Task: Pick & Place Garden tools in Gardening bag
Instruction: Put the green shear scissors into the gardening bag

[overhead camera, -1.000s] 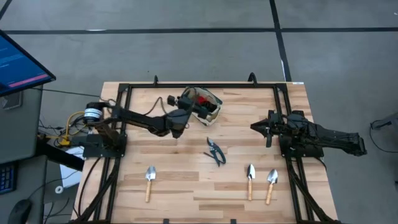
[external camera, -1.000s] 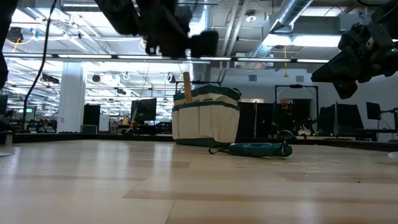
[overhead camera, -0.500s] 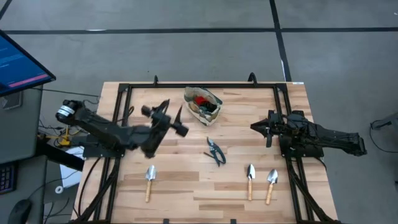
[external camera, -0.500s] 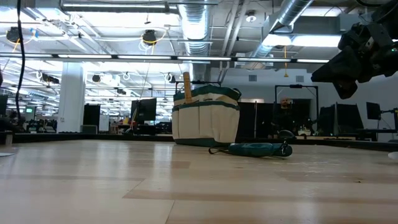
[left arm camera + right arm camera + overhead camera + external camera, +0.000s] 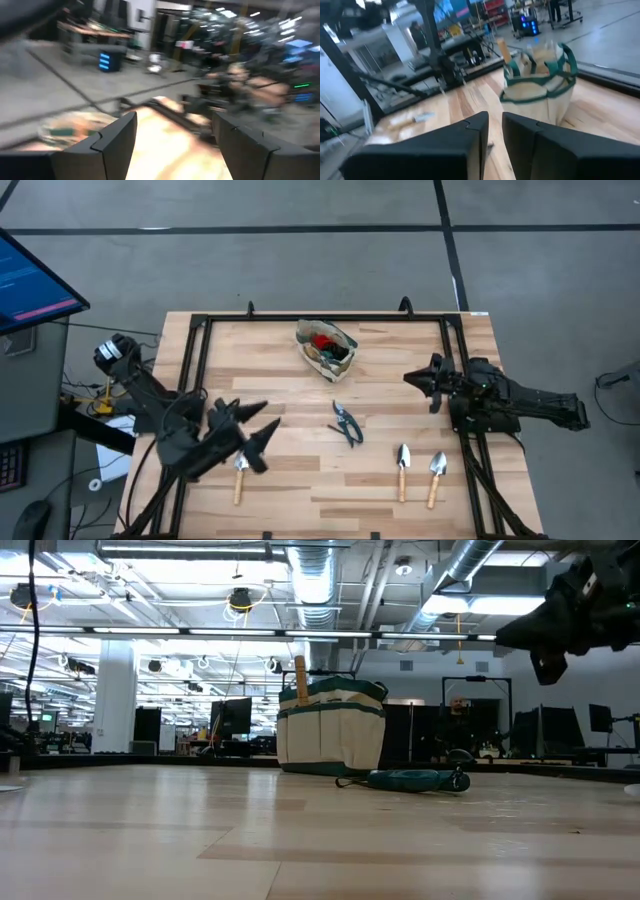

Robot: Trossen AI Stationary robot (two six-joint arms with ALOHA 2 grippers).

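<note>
Well left of the shears [image 5: 346,423], the left pincer [image 5: 250,435] is hovering spread beside a trowel [image 5: 240,471]; its light, stiff wooden handle looks easiest to pinch. The right pincer [image 5: 421,380], nearly pressed together, is waiting right of the shears.

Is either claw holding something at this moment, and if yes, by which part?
Nothing is held. The left claw is open and empty above the left trowel; the right claw has its fingers nearly together with nothing between them.

A large open robotics lab or industrial workshop — exposed ducts [image 5: 318,580] and strip lights [image 5: 200,632] run under a high ceiling, with a white column [image 5: 114,695], monitors [image 5: 236,716] and equipment racks behind. The wooden bench [image 5: 300,480] stands on grey concrete floor [image 5: 300,270] beside a screen [image 5: 30,275].
</note>
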